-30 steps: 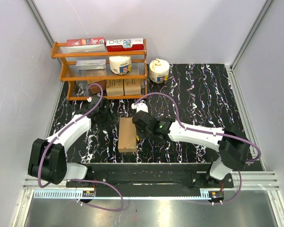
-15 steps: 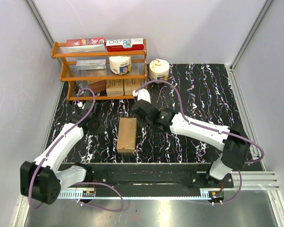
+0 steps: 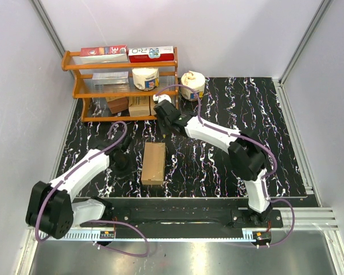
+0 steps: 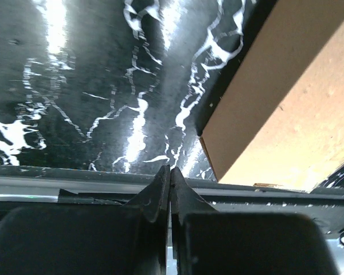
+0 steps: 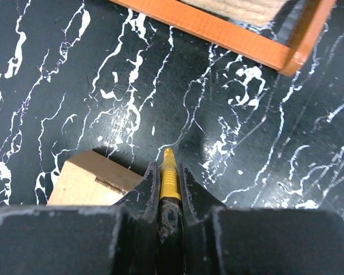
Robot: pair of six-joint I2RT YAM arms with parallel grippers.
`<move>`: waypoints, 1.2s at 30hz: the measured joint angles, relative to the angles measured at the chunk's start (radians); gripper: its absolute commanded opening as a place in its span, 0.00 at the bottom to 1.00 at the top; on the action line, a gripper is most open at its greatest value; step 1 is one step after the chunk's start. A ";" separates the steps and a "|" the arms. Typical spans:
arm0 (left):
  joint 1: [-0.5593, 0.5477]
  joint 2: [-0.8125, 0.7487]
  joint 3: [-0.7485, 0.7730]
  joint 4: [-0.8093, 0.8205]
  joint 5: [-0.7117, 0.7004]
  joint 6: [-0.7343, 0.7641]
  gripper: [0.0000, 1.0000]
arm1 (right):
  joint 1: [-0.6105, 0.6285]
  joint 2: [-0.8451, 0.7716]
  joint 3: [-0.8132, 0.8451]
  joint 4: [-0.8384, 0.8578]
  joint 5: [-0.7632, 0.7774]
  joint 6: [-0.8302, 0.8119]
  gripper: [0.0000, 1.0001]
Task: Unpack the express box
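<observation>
Shows flat oblong brown cardboard box (image 3: 154, 163) lying centre frame, left gripper (image 3: 121, 162) pinched empty just left of it, right gripper (image 5: 169, 175) clamping slim gold-tipped tool (image 5: 168, 156) near the box's upper end.

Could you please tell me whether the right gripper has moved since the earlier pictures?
Yes. The right gripper, shut on a yellow-tipped tool, has moved from beside the express box back toward the orange rack.

Left white-and-black arm (image 3: 83, 171) bent, reaching forward low. Black left gripper (image 4: 169, 173) pinched fully closed, empty. Right white-and-black arm (image 3: 215, 133) extended far forward-left — black right gripper (image 5: 169, 170) clamped on slim gold-tipped tool (image 5: 169, 160).
</observation>
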 measured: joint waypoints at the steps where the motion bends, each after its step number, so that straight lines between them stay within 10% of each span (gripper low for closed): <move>1: -0.024 0.021 0.000 0.005 0.011 0.000 0.00 | 0.000 0.020 0.014 -0.004 -0.015 -0.006 0.00; 20: -0.100 0.180 -0.029 0.193 0.242 0.027 0.11 | -0.001 0.002 -0.067 -0.003 -0.161 -0.011 0.00; 36: -0.100 0.255 0.103 0.169 0.141 0.031 0.28 | -0.001 -0.270 -0.288 -0.095 -0.090 0.117 0.00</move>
